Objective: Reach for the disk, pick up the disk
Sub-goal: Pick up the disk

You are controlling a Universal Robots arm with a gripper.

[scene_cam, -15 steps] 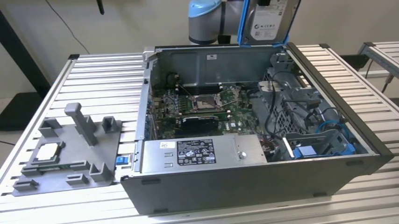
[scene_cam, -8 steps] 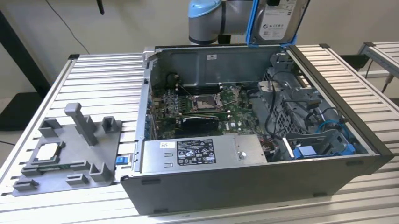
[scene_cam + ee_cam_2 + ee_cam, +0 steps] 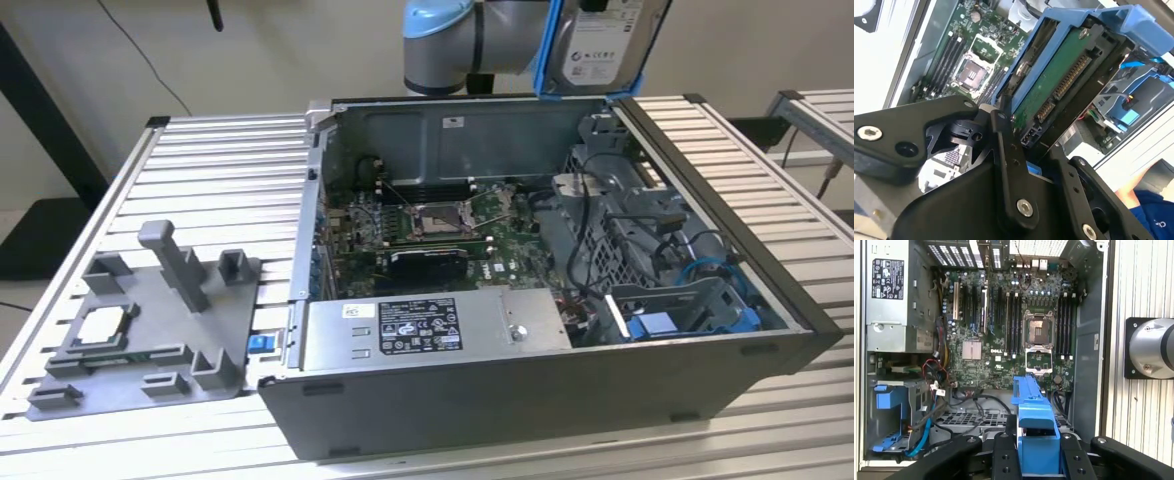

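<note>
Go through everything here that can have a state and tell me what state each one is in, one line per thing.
disk: lifted clear above the case, held by the gripper
gripper: shut on the disk's blue bracket
computer case: lying on its side, side panel off, inside exposed
processor socket: empty
blue drive bay: empty
grey fixture tray: holds a processor chip

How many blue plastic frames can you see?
2. One blue frame wraps the disk, gripped by the hand above the computer case. The other blue frame sits in the case's drive bay. More may be hidden.
</note>
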